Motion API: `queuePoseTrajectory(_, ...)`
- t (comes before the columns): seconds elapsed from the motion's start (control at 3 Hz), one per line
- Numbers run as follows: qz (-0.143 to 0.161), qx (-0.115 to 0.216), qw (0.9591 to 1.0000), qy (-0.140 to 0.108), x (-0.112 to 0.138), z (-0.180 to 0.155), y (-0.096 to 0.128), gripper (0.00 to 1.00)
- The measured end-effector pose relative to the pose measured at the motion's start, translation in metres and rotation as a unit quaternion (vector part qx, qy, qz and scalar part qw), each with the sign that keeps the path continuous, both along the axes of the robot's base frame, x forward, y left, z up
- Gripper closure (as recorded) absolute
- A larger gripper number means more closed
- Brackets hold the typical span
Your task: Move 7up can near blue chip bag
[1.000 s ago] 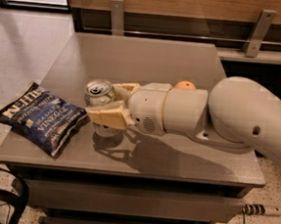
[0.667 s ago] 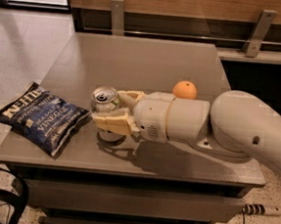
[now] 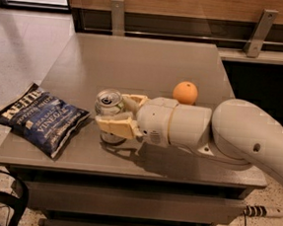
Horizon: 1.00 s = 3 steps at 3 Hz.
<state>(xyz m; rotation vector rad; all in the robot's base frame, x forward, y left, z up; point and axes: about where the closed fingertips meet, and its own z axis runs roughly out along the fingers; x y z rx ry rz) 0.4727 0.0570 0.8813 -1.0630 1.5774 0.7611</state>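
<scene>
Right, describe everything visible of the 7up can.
The 7up can is a small silvery metal drink can, standing upright with its round pull-tab top facing up. Its middle is hidden by the gripper, whose jaws are opening in front of and behind it, so only the top and base show. It rests near the front of the table. The blue chip bag lies apart on the picture's left, and an orange sits further back on the right.

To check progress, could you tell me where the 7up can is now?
In the camera view, the 7up can sits between the gripper's opening jaws near the front of the table, just right of the blue chip bag.
</scene>
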Motion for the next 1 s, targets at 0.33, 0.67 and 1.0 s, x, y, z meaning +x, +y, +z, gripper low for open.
queuePoseTrajectory(0.33,0.002,-0.001,1.0000,-0.001,-0.0009,0.0006,0.0019,0.43)
queuePoseTrajectory(0.67,0.003,-0.002,1.0000,-0.001,-0.0017,0.0011,0.0038,0.20)
queuePoseTrajectory(1.0,0.005,-0.002,1.0000,-0.002,-0.0026,0.0016,0.0057,0.00)
